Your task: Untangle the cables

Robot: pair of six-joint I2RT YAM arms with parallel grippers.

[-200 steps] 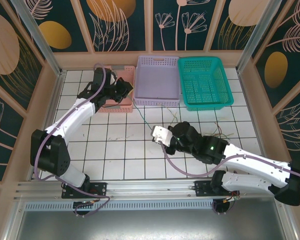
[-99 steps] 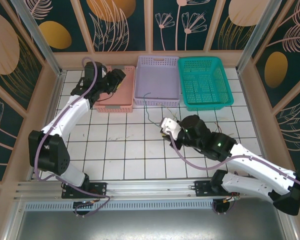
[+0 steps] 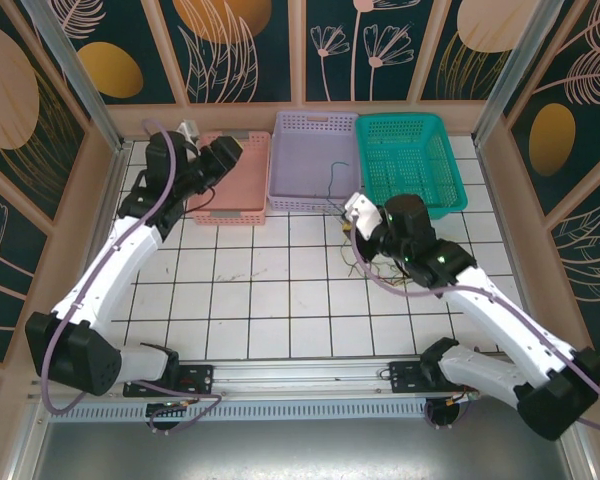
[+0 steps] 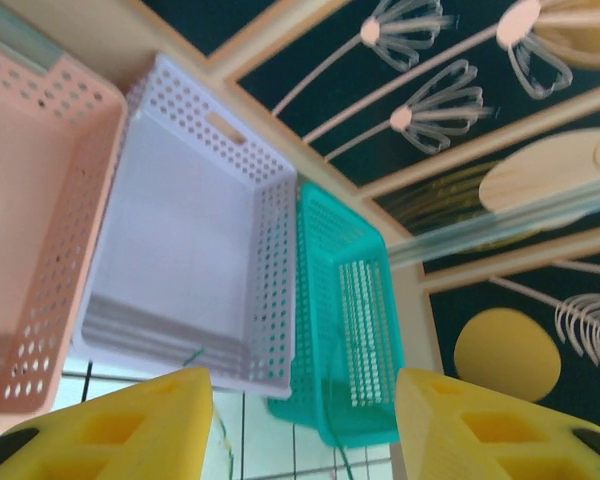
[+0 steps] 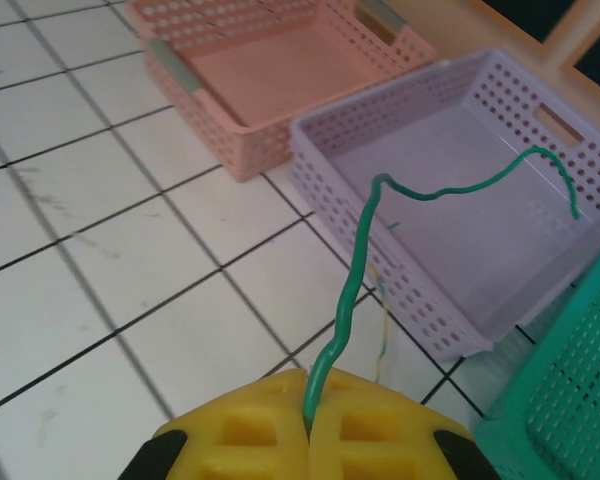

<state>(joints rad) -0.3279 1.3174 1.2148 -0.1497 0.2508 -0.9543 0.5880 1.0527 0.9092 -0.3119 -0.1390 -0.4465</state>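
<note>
Thin wavy green cable (image 5: 357,262), upright

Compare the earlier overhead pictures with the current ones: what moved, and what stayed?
The right jaws, shut on the green cable, swung from mid-table towards the lilac basket, lifting the cable's end over it. The left jaws drew back from the pink basket towards the far-left corner and stand open, empty. Baskets stayed put.
</note>
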